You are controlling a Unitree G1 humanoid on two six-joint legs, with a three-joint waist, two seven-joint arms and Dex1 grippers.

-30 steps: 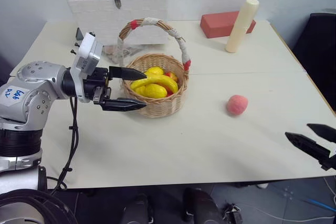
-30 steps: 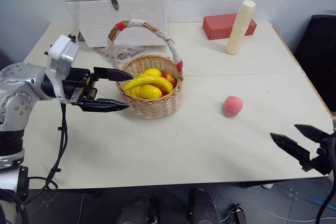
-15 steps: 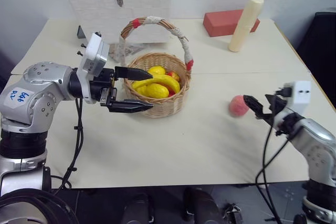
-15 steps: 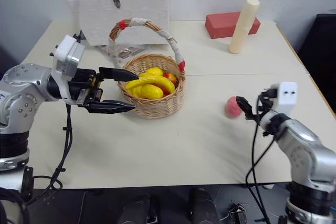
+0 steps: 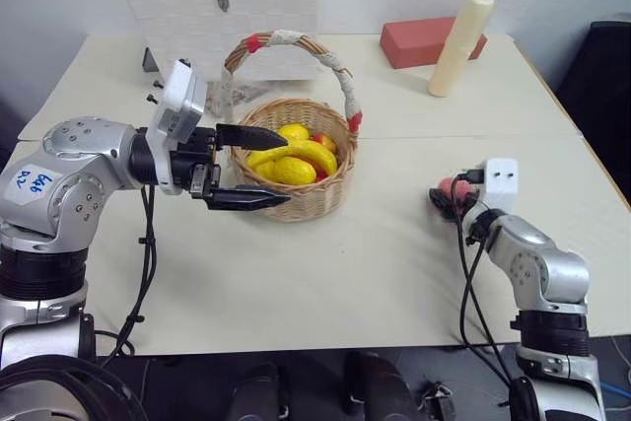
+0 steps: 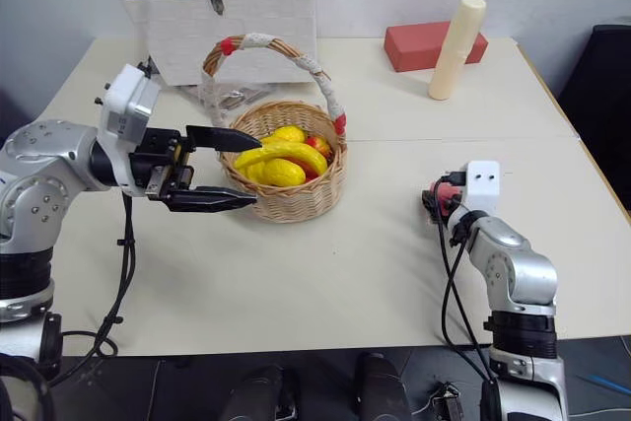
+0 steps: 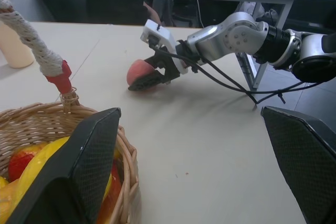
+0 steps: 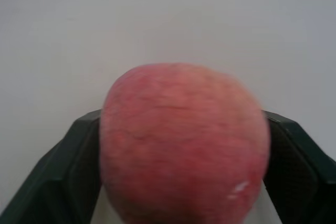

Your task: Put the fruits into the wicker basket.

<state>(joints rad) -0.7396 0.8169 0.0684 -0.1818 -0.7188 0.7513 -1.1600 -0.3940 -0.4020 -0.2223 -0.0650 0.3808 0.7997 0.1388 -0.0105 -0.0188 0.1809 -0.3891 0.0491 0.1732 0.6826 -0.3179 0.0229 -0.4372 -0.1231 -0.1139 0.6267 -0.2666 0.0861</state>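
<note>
The wicker basket (image 5: pixel 314 202) stands left of the table's middle and holds a yellow banana (image 5: pixel 308 152), a lemon-like fruit (image 5: pixel 286 172) and a red one (image 5: pixel 322 142). My left gripper (image 5: pixel 287 166) hovers open at the basket's left rim, one finger over the fruits and one outside the wall. The pink peach (image 5: pixel 451 190) rests on the table to the right. My right gripper (image 8: pixel 184 125) has a finger on each side of the peach (image 8: pixel 184 140), not yet shut on it. From the left wrist, the peach (image 7: pixel 138 71) shows inside those fingers.
A white lidded box (image 5: pixel 222 7) stands behind the basket, with crumpled plastic (image 5: pixel 219 98) in front of it. At the back right lie a red brick (image 5: pixel 422 41) and a leaning cream cylinder (image 5: pixel 457 44). A black chair (image 5: pixel 603 96) is beyond the table's right edge.
My right arm swung in from the table's right front edge to the peach, and its fingers are starting to close around it. The left arm and the basket stayed put.
</note>
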